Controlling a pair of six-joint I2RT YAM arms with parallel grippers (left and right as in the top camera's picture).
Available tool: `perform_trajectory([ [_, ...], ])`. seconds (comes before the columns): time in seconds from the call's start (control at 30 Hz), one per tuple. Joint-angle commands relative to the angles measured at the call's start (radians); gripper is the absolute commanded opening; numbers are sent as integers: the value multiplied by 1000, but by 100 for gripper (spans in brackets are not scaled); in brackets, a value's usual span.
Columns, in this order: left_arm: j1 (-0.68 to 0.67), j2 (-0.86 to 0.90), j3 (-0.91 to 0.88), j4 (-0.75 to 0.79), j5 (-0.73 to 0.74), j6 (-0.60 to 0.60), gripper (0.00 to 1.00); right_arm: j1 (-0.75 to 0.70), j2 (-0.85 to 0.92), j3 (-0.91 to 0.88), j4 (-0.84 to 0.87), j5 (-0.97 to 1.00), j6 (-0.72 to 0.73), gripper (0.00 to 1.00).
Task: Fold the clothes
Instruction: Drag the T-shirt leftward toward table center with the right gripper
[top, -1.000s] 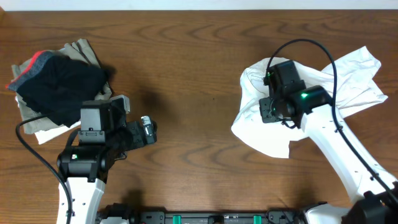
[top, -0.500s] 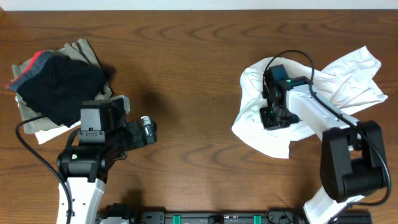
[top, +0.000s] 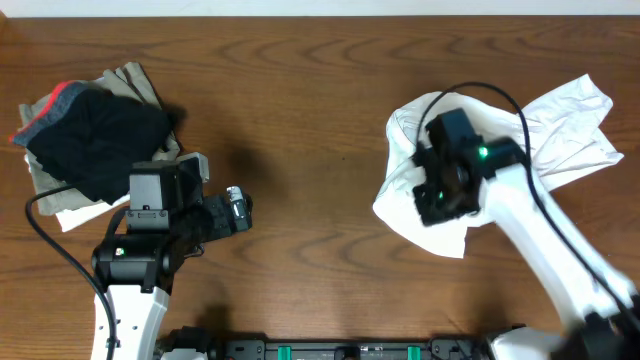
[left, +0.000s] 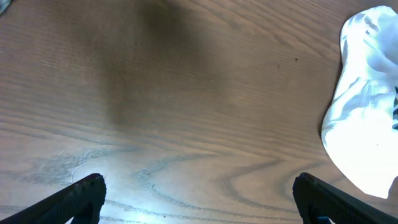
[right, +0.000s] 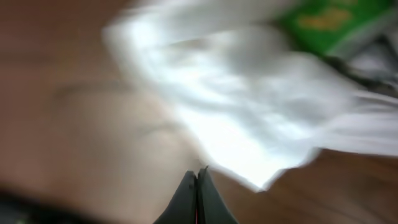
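Overhead, the white garment (top: 560, 130) lies crumpled near the table's (top: 320, 90) right edge, open wood between it and the dark clothes pile (top: 95, 140) far left. Over it sits the right gripper (top: 432, 200), fingers together; the left gripper (top: 238, 208) gapes wide.

On my left side of the brown wooden table (top: 300, 120), a crumpled black garment (top: 95, 145) with a red and grey band (top: 50, 108) along its far-left edge lies heaped on a khaki-grey garment (top: 135, 82), whose corners stick out around it.
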Motion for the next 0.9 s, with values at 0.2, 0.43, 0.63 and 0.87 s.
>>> perform_trajectory([
  [0.2,5,2,18,0,-5,-10,98,189,-72,2,-36,301,221,30],
  [0.43,5,2,18,0,-5,-10,98,15,-6,1,118,261,185,55],
  [0.63,5,2,18,0,-5,-10,98,-92,152,1,190,152,30,57],
  [0.87,5,2,18,0,-6,-9,98,-105,335,1,251,151,-55,56],
])
